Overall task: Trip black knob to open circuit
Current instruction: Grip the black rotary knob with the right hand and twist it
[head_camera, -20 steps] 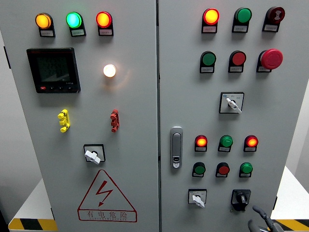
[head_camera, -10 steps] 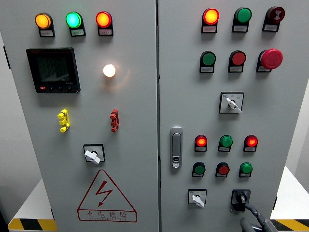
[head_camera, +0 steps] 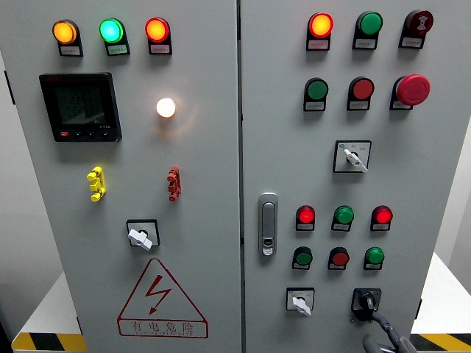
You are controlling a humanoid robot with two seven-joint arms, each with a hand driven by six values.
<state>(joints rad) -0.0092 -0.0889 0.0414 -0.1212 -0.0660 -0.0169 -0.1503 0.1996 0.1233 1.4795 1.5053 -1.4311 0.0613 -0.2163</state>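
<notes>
At cabinet lower right corner: right hand reaches up from bottom edge, one finger extended, tip touching black knob; grasps nothing.

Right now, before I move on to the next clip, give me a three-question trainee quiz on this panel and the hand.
1. True or false: the right hand reaches the black knob from below.
2. Which door carries the black knob? A) left door, under the meter B) right door, bottom row C) right door, top row
3. Fill in: directly left of the black knob sits a ____ selector switch.

Key:
1. True; a dark finger runs up from the bottom edge to the knob, though whether it grips cannot be told.
2. B
3. white
</notes>
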